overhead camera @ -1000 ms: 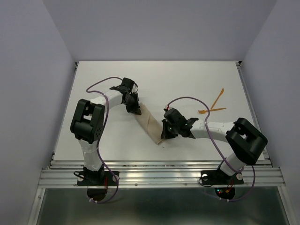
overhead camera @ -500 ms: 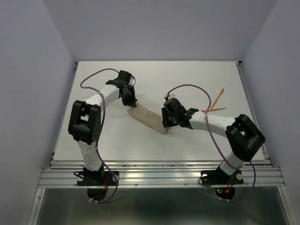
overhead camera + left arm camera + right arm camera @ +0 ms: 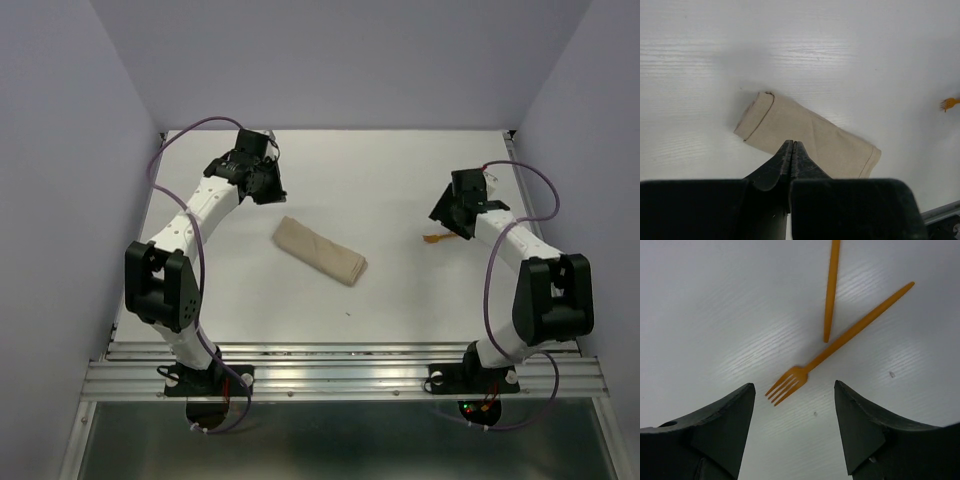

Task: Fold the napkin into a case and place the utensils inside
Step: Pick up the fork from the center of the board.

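My left gripper (image 3: 792, 150) has its two fingers pressed together tip to tip, with nothing between them. It hangs above the table (image 3: 400, 170) towards the far left, touching nothing. In its wrist view the case (image 3: 807, 137) lies beyond the fingertips, a folded tan oblong flat on the table near the middle, set at a slant.

My right gripper (image 3: 793, 385) stands with its fingers wide apart and holds nothing. It hovers over the utensils at the right side, well apart from the case. The fork (image 3: 855, 329) lies on the table with its tines in line with the gap between my fingers. The second orange piece (image 3: 831, 290) lies just beside its handle.
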Available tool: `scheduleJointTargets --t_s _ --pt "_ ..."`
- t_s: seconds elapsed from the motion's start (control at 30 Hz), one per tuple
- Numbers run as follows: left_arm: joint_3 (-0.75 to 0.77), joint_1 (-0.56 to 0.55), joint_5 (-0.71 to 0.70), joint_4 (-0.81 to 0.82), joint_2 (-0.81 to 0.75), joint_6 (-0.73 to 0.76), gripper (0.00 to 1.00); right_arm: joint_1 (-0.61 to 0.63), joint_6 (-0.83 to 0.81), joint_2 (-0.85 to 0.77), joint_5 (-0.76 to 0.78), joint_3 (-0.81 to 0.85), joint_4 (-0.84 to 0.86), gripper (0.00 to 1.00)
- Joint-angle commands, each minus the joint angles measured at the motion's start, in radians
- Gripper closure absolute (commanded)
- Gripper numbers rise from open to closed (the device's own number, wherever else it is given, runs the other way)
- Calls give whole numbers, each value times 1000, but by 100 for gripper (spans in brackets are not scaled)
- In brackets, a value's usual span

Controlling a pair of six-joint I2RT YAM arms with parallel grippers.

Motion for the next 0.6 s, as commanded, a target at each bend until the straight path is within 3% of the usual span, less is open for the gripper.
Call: scheduleJointTargets --t_s 0.0,0.17,0.57 --pt "-1 5 7 -11 -39 31 90 -24 59 98 -2 106 -86 29" --pt "-12 5 33 -6 -38 38 91 -33 137 187 81 178 -144 26" --pt "-18 5 57 -1 -34 58 92 -42 193 281 128 180 -153 27"
